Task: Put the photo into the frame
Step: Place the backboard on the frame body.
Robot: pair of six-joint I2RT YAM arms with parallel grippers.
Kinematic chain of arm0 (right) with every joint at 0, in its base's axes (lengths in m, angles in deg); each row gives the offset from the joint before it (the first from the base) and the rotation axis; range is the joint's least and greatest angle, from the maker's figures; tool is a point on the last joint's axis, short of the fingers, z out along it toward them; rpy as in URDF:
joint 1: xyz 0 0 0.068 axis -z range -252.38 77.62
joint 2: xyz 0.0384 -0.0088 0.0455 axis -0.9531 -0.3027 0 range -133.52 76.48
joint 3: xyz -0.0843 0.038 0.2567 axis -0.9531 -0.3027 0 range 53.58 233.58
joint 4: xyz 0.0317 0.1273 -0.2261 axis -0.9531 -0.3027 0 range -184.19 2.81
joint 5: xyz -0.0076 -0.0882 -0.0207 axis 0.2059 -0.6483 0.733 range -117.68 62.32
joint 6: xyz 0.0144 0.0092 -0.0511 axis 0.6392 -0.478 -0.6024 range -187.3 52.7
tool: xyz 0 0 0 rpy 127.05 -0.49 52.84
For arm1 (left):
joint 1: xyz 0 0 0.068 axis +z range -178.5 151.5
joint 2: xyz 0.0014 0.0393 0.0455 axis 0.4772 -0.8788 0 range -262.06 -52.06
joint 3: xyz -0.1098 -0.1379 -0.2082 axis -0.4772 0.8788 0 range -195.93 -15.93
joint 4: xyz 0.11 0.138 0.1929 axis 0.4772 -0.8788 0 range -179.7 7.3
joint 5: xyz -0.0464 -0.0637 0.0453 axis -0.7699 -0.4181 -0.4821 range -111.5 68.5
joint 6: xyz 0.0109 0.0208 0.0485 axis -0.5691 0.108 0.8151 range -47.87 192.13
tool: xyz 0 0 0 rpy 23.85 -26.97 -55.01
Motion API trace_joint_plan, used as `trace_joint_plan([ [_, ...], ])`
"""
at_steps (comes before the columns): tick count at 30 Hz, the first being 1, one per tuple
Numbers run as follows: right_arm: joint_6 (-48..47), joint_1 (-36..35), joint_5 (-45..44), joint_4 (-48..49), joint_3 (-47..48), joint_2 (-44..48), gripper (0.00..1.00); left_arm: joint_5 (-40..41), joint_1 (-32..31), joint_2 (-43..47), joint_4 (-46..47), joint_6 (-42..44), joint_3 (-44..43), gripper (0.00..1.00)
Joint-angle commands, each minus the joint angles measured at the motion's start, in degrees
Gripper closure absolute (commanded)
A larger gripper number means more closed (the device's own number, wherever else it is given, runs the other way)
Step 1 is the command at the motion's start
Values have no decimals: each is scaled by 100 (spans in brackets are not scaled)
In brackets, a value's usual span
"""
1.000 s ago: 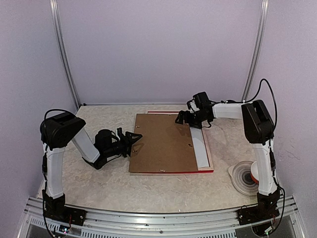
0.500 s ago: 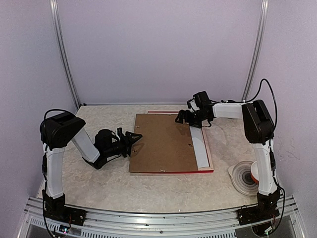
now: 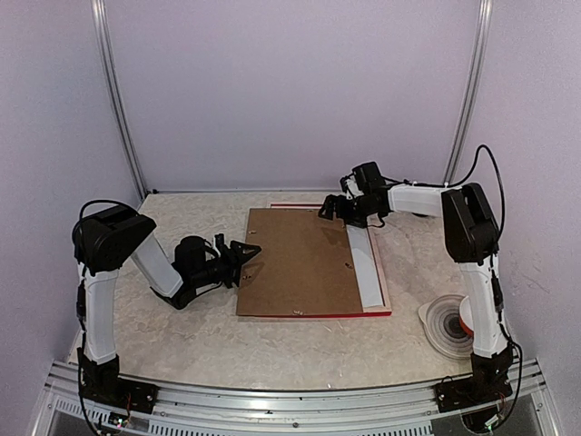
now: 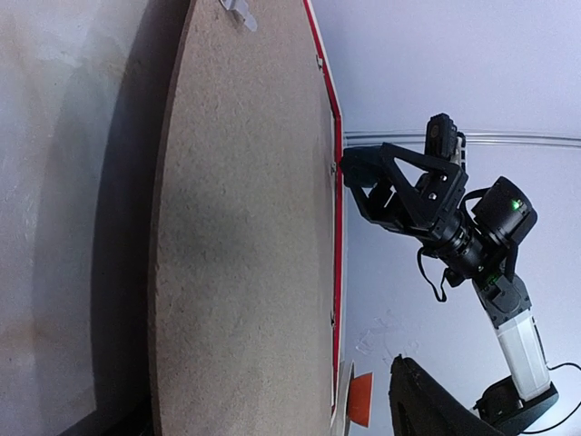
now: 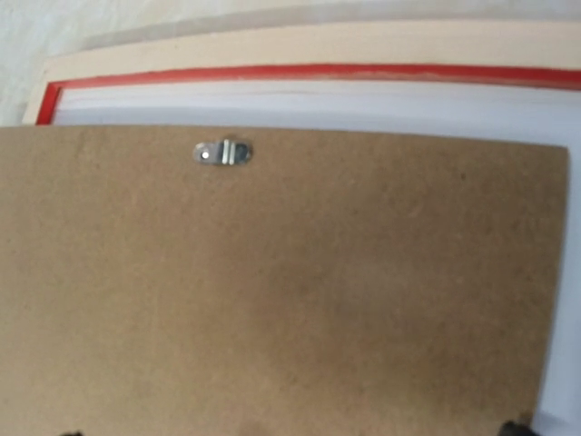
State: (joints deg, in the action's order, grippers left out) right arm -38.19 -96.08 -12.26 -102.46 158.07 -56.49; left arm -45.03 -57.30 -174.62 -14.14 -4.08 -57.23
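Two grippers attend the work, and neither holds anything; the left gripper [image 3: 241, 261] stands with jaws parted just beside the left edge of the brown backing board [image 3: 295, 263]; the right gripper [image 3: 329, 213] hovers, spread wide, over that board's far right corner. The frame [image 3: 384, 286] lies face down mid-table, pale wood back uppermost, red showing along its near and right edges. The board rests on it but sits shifted left, hiding the frame's left side and leaving a white strip [image 3: 365, 271] bare just inside the right rail. The photo is not visible in any view (the white strip may be its back or a mat; this cannot be told); its place beneath the board is inferred only.

Judgement: the step in hand is seating the board, late in the task. The next move calls for sliding the board rightward until it covers the white strip and drops into the recess; a push at the left edge would serve, with the far corner guided; the small metal clip [image 5: 224, 153] near the board's far edge should not be snagged.
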Motion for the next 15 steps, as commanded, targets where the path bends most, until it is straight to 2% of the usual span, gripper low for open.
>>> trace_joint_plan([
  [1, -80, 41, 78, -62, 212, -253, 1, 11, 40, -55, -271, 116, -2, 30],
  [9, -106, 41, 111, -60, 207, -191, 1, 4, 41, -29, -249, 114, -1, 30],
  [15, -190, 41, 232, 191, -378, 322, 1, -7, 50, -46, -143, 82, 50, 30],
])
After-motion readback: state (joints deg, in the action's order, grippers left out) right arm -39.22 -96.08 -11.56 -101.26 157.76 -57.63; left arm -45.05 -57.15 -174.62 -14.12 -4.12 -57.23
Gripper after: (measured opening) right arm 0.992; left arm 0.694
